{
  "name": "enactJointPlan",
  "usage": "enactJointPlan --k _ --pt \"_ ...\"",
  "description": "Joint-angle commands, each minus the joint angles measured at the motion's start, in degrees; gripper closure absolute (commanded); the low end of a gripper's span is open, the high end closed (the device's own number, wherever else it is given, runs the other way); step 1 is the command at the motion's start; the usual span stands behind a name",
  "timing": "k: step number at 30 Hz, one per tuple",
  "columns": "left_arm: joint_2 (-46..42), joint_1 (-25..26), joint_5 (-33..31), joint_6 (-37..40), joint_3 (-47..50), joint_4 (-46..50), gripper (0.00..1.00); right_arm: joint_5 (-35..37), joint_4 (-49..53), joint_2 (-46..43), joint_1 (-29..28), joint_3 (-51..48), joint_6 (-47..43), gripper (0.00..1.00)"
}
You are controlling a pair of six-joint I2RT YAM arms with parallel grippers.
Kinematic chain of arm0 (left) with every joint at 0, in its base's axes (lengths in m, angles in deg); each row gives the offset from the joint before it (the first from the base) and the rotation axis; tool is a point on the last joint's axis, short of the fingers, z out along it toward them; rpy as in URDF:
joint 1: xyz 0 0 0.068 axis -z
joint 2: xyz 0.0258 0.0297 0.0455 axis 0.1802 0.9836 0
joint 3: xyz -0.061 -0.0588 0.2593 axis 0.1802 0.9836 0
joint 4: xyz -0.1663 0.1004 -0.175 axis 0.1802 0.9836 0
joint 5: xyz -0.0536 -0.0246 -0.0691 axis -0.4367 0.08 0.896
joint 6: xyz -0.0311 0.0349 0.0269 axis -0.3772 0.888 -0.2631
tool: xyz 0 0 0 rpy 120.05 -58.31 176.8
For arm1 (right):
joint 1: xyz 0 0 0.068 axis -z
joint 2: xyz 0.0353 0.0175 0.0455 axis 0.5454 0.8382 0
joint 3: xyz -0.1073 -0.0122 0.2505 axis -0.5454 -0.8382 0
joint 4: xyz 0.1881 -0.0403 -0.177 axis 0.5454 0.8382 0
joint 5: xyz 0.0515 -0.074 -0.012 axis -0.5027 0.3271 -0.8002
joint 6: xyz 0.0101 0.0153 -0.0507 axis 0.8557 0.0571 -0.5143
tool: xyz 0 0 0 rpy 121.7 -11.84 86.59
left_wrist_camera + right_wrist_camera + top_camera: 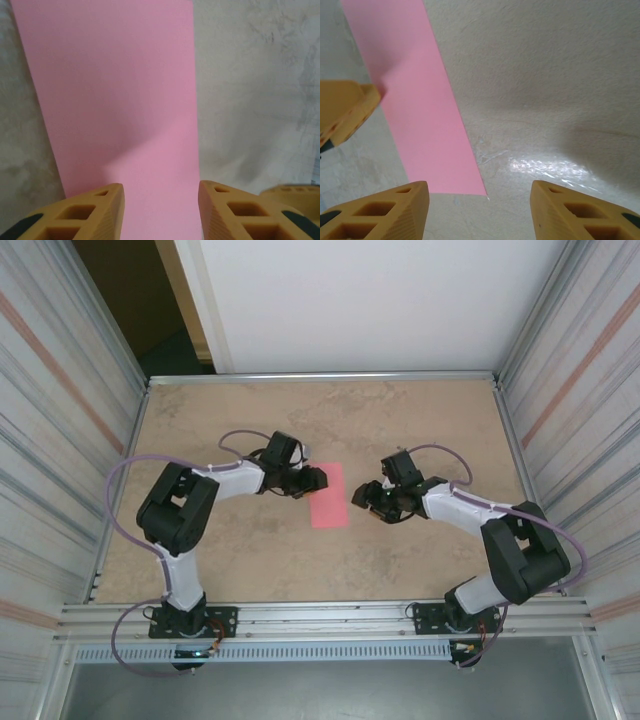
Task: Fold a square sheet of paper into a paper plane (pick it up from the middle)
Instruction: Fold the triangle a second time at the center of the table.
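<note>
Low, angled inward, left end effector (320,480), right end effector (357,498) flanking paper (328,498)

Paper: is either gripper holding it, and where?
Nothing is held. The paper lies flat on the table; left gripper and right gripper are both open.

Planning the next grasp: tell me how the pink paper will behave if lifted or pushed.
The pink paper lies flat on the table with no visible thickness, so it will probably droop if lifted by one edge. It looks light; a push would likely slide or buckle it. Its flush edges may be hard to pinch.
</note>
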Motion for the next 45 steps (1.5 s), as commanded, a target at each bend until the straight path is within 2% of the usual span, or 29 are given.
enactJointPlan --k 1,7,18,34,41,45 --pt "1.4 -0.5 -3.2 -2.4 -1.7 3.5 0.57 -1.9 -1.2 1.1 -0.8 -0.6 2.2 0.46" --pt "2.5 -0.6 -5.7 -6.3 -2.3 8.0 0.58 -5.2 -2.4 1.5 -1.8 -1.7 3.0 0.47" --pt "6.1 -0.7 -5.5 -9.2 -6.6 15.2 0.60 -8.2 -1.4 4.4 -2.3 -0.4 2.0 0.53" --pt "6.9 -1.0 -6.0 -9.2 -5.1 14.8 0.60 -9.7 -4.4 8.4 -2.9 0.7 2.0 0.71" --pt "6.8 -1.0 -6.0 -9.1 -4.8 14.6 0.60 -10.0 -5.1 9.6 -2.9 0.9 2.0 0.72" --pt "6.8 -1.0 -5.9 -9.0 -4.6 14.2 0.60 -10.7 -6.1 10.1 -3.0 0.9 2.0 0.76"
